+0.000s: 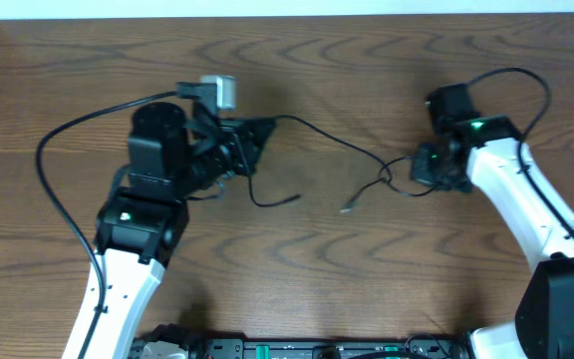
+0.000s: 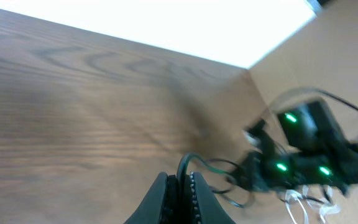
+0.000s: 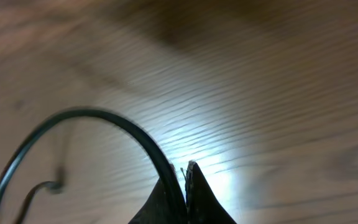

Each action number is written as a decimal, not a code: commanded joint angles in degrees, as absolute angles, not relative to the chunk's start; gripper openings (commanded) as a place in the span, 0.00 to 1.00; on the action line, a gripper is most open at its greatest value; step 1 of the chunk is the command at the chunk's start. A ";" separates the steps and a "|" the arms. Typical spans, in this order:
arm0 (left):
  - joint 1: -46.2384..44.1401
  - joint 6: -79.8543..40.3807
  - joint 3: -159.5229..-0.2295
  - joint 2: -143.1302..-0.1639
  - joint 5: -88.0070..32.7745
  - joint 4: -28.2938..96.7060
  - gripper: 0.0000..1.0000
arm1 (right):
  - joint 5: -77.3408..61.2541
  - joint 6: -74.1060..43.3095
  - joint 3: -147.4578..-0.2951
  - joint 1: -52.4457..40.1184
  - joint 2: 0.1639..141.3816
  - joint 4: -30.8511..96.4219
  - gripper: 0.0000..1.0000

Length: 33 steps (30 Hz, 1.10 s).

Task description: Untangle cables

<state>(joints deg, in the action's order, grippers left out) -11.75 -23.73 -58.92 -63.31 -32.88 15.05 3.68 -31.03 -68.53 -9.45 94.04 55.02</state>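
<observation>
Right gripper (image 3: 181,169) pinches a thin black cord (image 3: 73,113) tight. Left gripper (image 2: 179,177) pinches it too, presumably to pull tangles apart.

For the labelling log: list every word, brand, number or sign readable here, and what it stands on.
None can be read. The dark wooden table, the thin black cord, the black-and-white left arm and right arm show no lettering. The green lights on the right arm are plain dots, not signs. Both wrist views are too blurred for fine print.
</observation>
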 commanded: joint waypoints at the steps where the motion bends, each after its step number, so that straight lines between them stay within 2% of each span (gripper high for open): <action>1: -6.57 -22.96 -58.83 -62.59 -31.29 14.92 0.08 | 8.73 -30.79 -68.18 -4.58 94.43 55.59 0.01; 12: 3.42 -22.94 -58.83 -62.35 -32.51 17.91 0.08 | 9.34 -29.80 -68.16 4.62 94.43 55.72 0.01; 22: 5.56 -22.98 -58.83 -62.37 -34.15 17.93 0.08 | 7.79 -28.56 -68.16 6.59 94.43 55.44 0.01; 25: 5.56 -22.96 -58.83 -62.37 -36.60 18.61 0.08 | 1.58 -24.99 -68.16 6.52 94.43 53.65 0.01; 26: 5.52 -22.96 -58.83 -62.37 -37.85 19.49 0.08 | -4.25 -20.69 -68.16 6.52 94.43 51.90 0.01; 30: 5.39 -22.70 -58.83 -62.48 -42.06 22.11 0.17 | -20.75 -9.08 -68.25 6.44 94.37 47.90 0.01; 31: 5.39 -21.98 -58.83 -62.50 -43.59 22.50 0.24 | -23.73 -7.27 -68.29 6.44 94.28 47.35 0.01; 33: 5.39 -20.91 -58.83 -62.48 -46.30 23.16 0.30 | -28.95 -4.56 -68.51 6.44 93.82 46.94 0.01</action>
<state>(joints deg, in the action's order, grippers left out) 5.21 -23.31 -58.85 -63.20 -39.75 22.52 -13.32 -14.74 -68.40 6.50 94.04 47.42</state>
